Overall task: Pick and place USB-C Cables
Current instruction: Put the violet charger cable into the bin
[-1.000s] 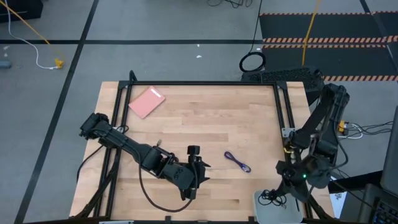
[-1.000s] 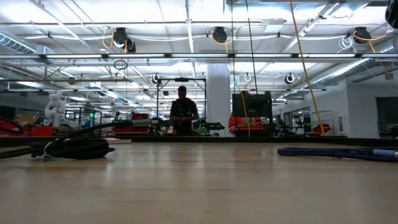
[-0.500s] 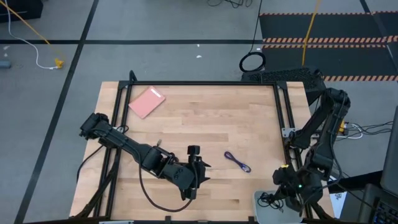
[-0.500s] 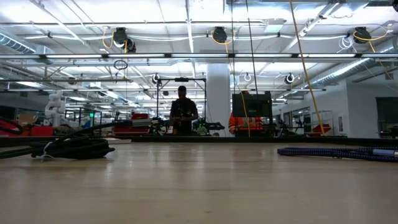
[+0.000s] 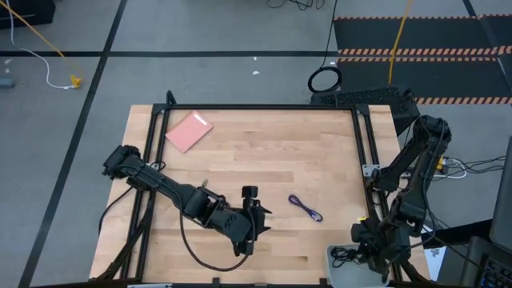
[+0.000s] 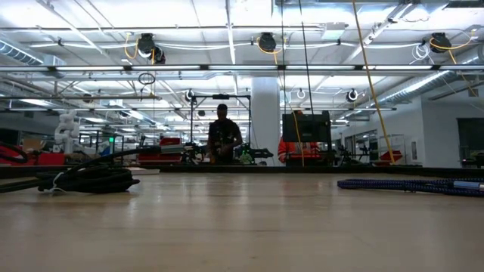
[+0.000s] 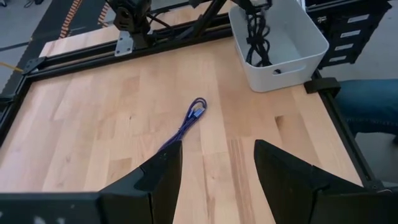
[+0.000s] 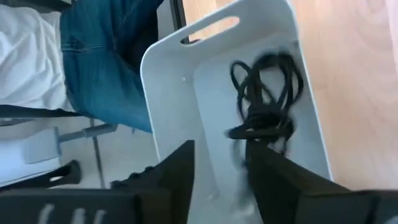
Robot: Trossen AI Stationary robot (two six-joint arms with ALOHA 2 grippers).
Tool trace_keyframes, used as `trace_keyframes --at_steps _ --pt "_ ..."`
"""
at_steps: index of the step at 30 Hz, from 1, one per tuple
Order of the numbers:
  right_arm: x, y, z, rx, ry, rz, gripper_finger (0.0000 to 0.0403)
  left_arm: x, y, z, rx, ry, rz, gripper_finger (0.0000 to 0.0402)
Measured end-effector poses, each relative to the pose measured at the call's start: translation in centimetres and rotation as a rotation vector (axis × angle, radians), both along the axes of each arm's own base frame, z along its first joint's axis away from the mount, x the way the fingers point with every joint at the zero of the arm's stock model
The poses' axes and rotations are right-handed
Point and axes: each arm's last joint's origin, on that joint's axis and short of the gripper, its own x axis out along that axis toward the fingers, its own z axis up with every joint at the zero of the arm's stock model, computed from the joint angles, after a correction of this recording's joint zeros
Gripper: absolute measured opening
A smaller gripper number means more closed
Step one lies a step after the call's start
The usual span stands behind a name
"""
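A purple-blue USB-C cable (image 5: 305, 208) lies flat on the wooden table, right of centre; it also shows in the left wrist view (image 7: 189, 121) and the low view (image 6: 408, 184). My left gripper (image 5: 258, 210) stands open just left of it, its fingers empty. A white bin (image 5: 352, 270) sits at the table's near right corner with a black cable bundle (image 8: 267, 102) on its floor. My right gripper (image 8: 217, 174) hovers open over the bin, above that bundle. My right gripper points down into the bin with its fingers apart. A blurred strand of the black cable (image 8: 245, 134) shows close to one fingertip; whether it touches, I cannot tell. The rest of the bundle lies on the bin's floor.
A pink flat pad (image 5: 189, 130) lies at the far left of the table. Black frame rails (image 5: 256, 106) run along the table's edges. A person in blue jeans (image 8: 106, 56) sits right beside the bin. Bare wood lies between the purple-blue cable and the bin.
My right gripper has moved toward the table's near edge and down, ending over the white bin. The purple-blue cable has stayed where it was.
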Motion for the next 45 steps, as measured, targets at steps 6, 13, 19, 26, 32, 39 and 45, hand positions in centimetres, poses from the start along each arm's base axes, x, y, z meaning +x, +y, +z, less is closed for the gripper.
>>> trace_keyframes --at_steps 6,13,19,26,32,39,45 --pt "-0.7 -0.7 0.4 0.064 0.184 -0.039 0.0172 0.2 0.5 0.0 -0.002 0.000 0.014 0.0202" --pt "-0.8 -1.1 1.3 0.136 0.170 -0.067 0.0171 0.3 0.6 0.0 0.001 0.000 0.016 0.0202" --pt "0.5 -2.3 2.8 0.102 -0.173 -0.146 0.0147 0.5 0.5 0.2 0.010 -0.029 -0.004 0.0202" --pt "3.2 -4.5 2.6 -0.152 -0.402 -0.244 0.0124 0.7 0.4 0.5 0.023 -0.063 -0.024 0.0202" --pt "6.3 -6.1 2.2 -0.361 -0.514 -0.192 0.0116 0.6 0.4 0.5 0.038 -0.056 -0.031 0.0202" --pt "9.0 -7.8 1.9 -0.516 -0.569 -0.199 0.0116 0.5 0.6 0.2 0.051 -0.027 -0.029 0.0202" --pt "10.2 -8.3 0.0 -0.558 -0.519 -0.245 0.0116 0.4 0.8 0.0 0.048 -0.003 -0.015 0.0202"
